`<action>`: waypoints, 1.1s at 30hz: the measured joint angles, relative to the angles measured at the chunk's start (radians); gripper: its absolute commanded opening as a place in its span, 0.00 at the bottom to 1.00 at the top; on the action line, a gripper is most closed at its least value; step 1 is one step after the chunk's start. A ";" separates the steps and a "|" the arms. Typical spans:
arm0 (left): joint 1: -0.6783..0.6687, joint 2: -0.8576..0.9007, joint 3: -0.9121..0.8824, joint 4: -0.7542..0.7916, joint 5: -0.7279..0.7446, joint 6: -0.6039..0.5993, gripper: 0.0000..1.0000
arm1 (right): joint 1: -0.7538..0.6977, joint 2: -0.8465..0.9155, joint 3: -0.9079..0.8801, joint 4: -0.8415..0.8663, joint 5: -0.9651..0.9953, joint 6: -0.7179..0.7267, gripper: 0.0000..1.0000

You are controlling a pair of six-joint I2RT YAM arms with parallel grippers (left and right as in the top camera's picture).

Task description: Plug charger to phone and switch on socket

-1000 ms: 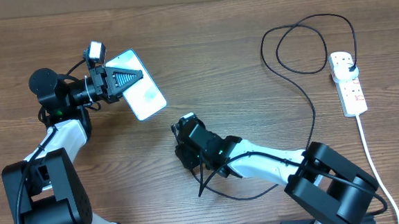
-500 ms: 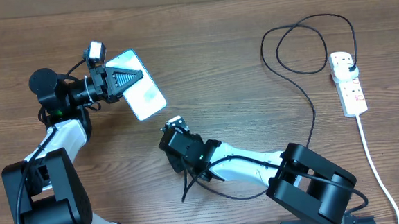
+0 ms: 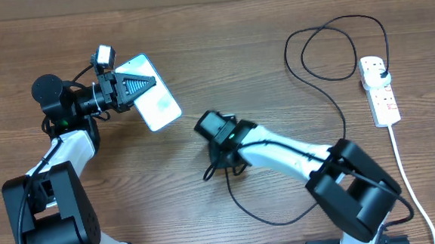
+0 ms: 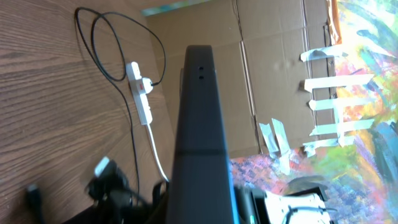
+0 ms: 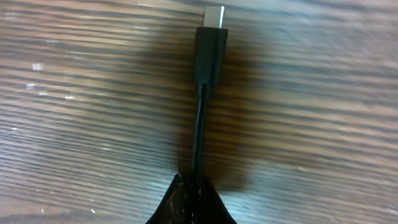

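Observation:
My left gripper (image 3: 141,84) is shut on the phone (image 3: 158,103) and holds it tilted above the table at the upper left. In the left wrist view the phone (image 4: 199,118) appears edge-on as a dark slab with two small holes in its end. My right gripper (image 3: 218,164) sits mid-table, below and right of the phone, and is shut on the charger (image 3: 341,122) just behind its plug tip (image 3: 207,175). In the right wrist view the plug tip (image 5: 211,38) juts out past my closed fingertips (image 5: 186,198). The cable loops across to the adapter (image 3: 382,71) in the socket (image 3: 381,95).
The socket's white lead (image 3: 407,178) runs down the right side toward the front edge. Slack black cable (image 3: 269,219) curls near the front, under my right arm. Cardboard and a colourful sheet (image 4: 348,93) stand beyond the table's far edge.
My right gripper has closed on the charger cable near its plug, then swung to the right with it. The left arm and the phone have not moved.

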 measured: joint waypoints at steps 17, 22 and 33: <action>-0.048 0.000 0.000 0.000 -0.003 0.000 0.04 | -0.144 -0.675 -0.002 -0.225 -0.477 -0.234 0.04; -0.145 0.000 0.000 0.000 -0.034 -0.003 0.04 | -0.144 -0.862 -0.054 -0.250 -0.497 -0.251 0.04; -0.298 0.000 0.000 0.000 -0.121 -0.023 0.04 | -0.132 -0.916 -0.205 -0.159 -0.560 -0.255 0.04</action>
